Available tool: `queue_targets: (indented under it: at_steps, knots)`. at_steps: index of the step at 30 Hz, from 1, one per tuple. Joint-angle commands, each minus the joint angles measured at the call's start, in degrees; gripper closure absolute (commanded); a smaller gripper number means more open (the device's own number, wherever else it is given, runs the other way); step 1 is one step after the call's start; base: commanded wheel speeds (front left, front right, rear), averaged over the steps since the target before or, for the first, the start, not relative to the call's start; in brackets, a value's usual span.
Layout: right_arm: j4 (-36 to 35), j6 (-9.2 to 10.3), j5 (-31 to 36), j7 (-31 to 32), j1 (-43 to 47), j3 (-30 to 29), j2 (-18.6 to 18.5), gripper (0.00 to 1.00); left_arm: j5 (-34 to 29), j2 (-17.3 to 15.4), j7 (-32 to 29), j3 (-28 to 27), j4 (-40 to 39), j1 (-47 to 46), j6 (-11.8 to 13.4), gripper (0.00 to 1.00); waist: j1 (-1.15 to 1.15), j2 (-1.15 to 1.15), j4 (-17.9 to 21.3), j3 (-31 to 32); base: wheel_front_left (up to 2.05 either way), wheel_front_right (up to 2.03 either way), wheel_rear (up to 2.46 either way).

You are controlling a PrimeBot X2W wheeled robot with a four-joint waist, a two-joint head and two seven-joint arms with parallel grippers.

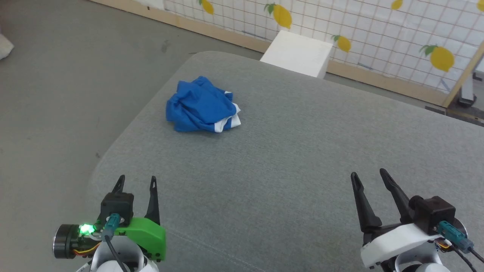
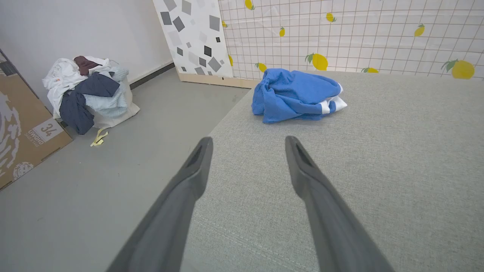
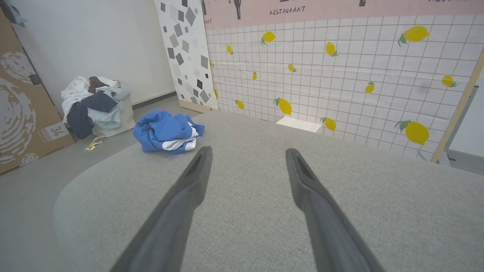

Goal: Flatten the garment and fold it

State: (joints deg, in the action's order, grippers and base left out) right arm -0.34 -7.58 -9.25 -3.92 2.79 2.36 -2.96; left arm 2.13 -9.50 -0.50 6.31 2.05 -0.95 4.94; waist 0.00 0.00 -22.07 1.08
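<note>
The garment (image 1: pixel 202 105) is a crumpled bundle of bright blue fabric with white trim, lying near the far left edge of the grey padded surface (image 1: pixel 287 158). It also appears ahead of my fingers as the garment (image 2: pixel 295 95) and, farther off to the left, the garment (image 3: pixel 166 131). My left gripper (image 1: pixel 137 181) hovers open over the near left corner, well short of the bundle. My right gripper (image 1: pixel 368 174) hangs open at the near right, empty, far from the cloth.
A white box (image 1: pixel 297 53) stands behind the surface against a tiled lemon-print wall (image 1: pixel 378 34). On the floor to the left sit a basket heaped with clothes (image 2: pixel 89 92) and a cardboard box (image 2: pixel 22 128). The surface's left edge drops to grey floor (image 1: pixel 64 94).
</note>
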Motion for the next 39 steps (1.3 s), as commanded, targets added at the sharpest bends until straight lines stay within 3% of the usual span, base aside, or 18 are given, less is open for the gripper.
queue_targets:
  at_steps: [1,27,32,39]
  knots:
    - [0.19,0.09,-0.57,-0.45,0.78,0.01,0.08,0.0,-0.24,-0.49,-0.09,0.13,0.14,-0.92,0.26,0.0,0.0,0.0,-0.85,0.19,0.0,0.0,0.0]
    - [0.27,0.09,-1.15,-0.77,1.35,-0.03,0.08,0.0,0.58,-1.6,-0.65,1.02,-0.49,-1.07,1.13,0.0,0.0,0.0,-0.97,-0.58,0.0,0.0,0.0]
    - [-1.09,0.09,-0.81,0.31,0.76,-0.6,0.08,0.0,1.27,-3.55,-1.77,1.45,-1.26,-3.26,-1.31,0.0,0.0,0.0,1.03,-2.92,0.0,0.0,0.0]
    - [-6.08,0.09,1.38,2.71,-0.72,-1.76,0.08,0.0,5.58,-7.94,-5.8,-0.71,-2.79,-12.84,-6.94,0.0,0.0,0.0,5.86,-10.26,0.0,0.0,0.0]
